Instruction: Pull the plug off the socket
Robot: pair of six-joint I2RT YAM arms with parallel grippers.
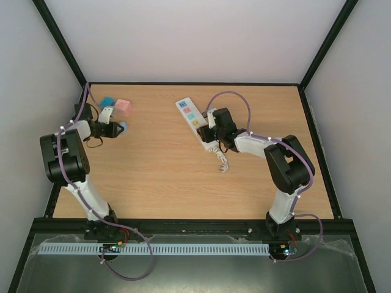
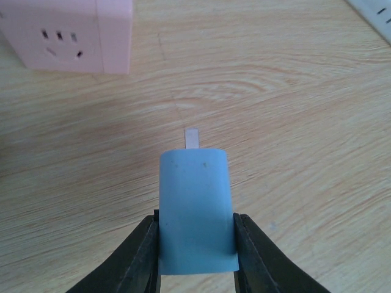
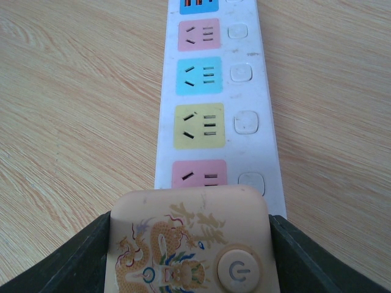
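The socket (image 1: pixel 190 113) is a long white power strip with pastel outlets, lying at the back middle of the table. All outlets that show in the right wrist view (image 3: pixel 214 91) are empty. My right gripper (image 1: pixel 211 131) is shut on a beige plug at the strip's near end, with a dragon print and a power button. My left gripper (image 1: pixel 119 128) is far to the left, shut on a light blue plug (image 2: pixel 197 207). A metal prong (image 2: pixel 192 138) sticks out of the plug's front, free above the wood.
A pink cube socket (image 1: pixel 124 106) and a blue cube (image 1: pixel 107 101) stand at the back left, just beyond the left gripper; the pink one shows in the left wrist view (image 2: pixel 67 33). The strip's short white cord (image 1: pixel 220 160) curls toward the table's middle.
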